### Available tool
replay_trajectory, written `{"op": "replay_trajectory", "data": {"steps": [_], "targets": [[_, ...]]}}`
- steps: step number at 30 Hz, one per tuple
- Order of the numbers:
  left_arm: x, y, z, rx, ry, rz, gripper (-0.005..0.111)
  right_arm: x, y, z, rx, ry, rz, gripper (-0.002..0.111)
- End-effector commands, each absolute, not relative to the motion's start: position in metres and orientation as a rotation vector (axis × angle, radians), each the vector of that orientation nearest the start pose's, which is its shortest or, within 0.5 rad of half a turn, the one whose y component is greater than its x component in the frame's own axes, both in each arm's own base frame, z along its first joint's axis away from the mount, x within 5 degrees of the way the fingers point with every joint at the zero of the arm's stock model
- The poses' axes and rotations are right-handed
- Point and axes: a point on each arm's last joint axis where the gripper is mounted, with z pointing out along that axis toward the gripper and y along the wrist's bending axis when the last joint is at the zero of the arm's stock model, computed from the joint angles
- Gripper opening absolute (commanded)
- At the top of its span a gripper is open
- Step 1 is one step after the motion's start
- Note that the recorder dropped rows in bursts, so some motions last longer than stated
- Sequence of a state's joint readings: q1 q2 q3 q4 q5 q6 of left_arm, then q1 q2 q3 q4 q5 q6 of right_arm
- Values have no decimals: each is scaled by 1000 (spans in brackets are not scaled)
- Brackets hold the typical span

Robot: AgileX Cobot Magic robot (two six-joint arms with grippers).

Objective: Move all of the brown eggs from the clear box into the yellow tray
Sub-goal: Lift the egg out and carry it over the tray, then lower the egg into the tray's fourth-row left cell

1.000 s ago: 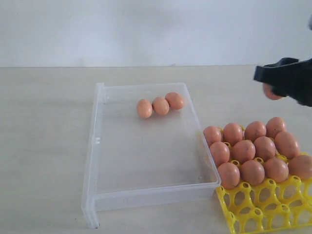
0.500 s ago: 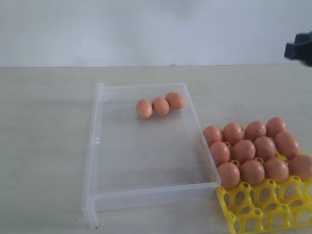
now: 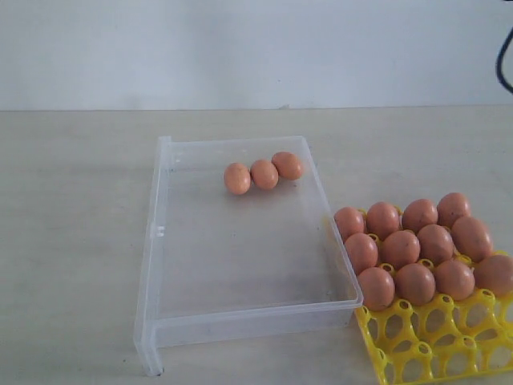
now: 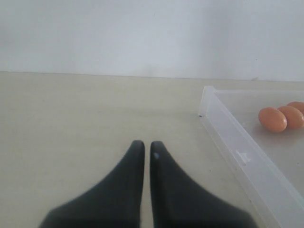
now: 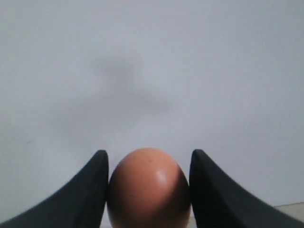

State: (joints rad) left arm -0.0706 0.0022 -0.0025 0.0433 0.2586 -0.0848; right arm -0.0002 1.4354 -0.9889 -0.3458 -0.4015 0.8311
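Observation:
Three brown eggs (image 3: 264, 174) lie in a row at the far end of the clear box (image 3: 152, 241). Several more fill the far rows of the yellow tray (image 3: 433, 353), which stands at the box's near right corner. Neither gripper shows in the exterior view. In the right wrist view, my right gripper (image 5: 148, 153) is shut on a brown egg (image 5: 148, 190), with only the pale wall behind it. My left gripper (image 4: 144, 145) is shut and empty, low over the bare table beside the clear box (image 4: 237, 152), where eggs (image 4: 272, 119) lie inside.
The tray's near rows of cups (image 3: 417, 361) hold nothing. A dark cable (image 3: 503, 60) hangs at the upper right edge. A pale wall backs the beige table (image 3: 72, 200).
My right gripper, holding its egg, has risen and moved right, leaving the exterior view. The eggs in the box and tray have not moved.

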Motion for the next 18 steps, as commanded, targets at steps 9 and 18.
{"op": "replay_trajectory", "data": {"steps": [9,18], "targets": [[55,-3,190,13,1739,-72,4,306,44,308,-625,1766,1122,0],[55,-3,190,13,1739,-72,4,258,30,225,-601,2038,1108,0]]}}
